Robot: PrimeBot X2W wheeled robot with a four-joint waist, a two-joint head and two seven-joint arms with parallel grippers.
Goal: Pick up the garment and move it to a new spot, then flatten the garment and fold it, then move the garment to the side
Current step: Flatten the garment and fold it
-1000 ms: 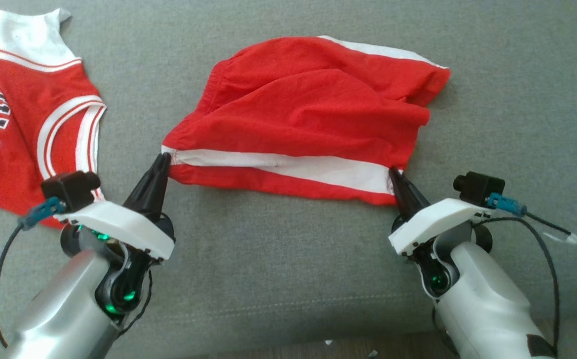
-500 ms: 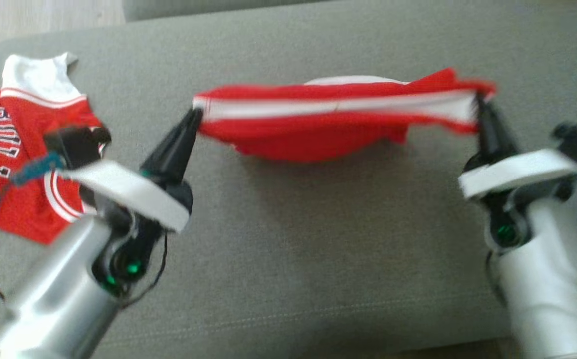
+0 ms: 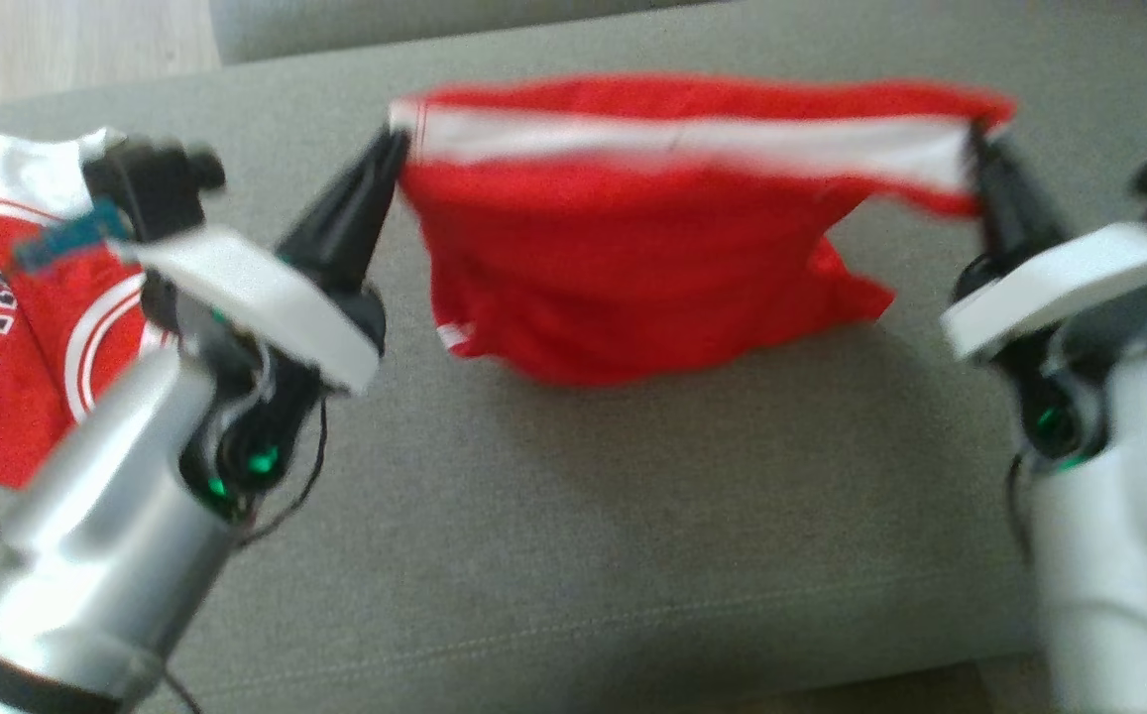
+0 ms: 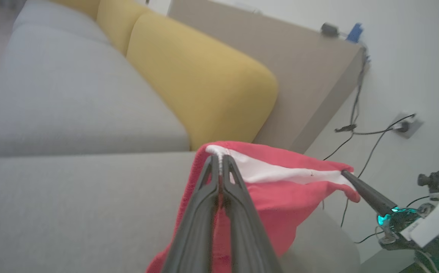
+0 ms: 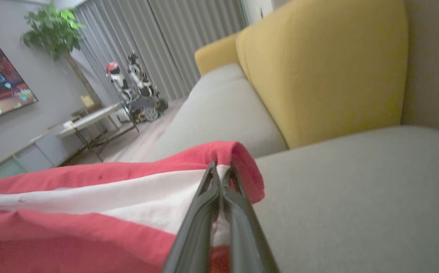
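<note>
Grey sofa cushion spans the lower frame. Both pale forearms rise from the lower corners, fingers angled up and inward. Left gripper is clamped on the upper left corner of the garment; right gripper is clamped on its upper right corner. Garment hangs stretched between them, upper centre. Jersey lies at far left. Yellow backrest stands behind.

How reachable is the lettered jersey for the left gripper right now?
Probably not yet: the left gripper is shut on the striped red garment. Otherwise the jersey lies uncovered, close beside that arm.
</note>
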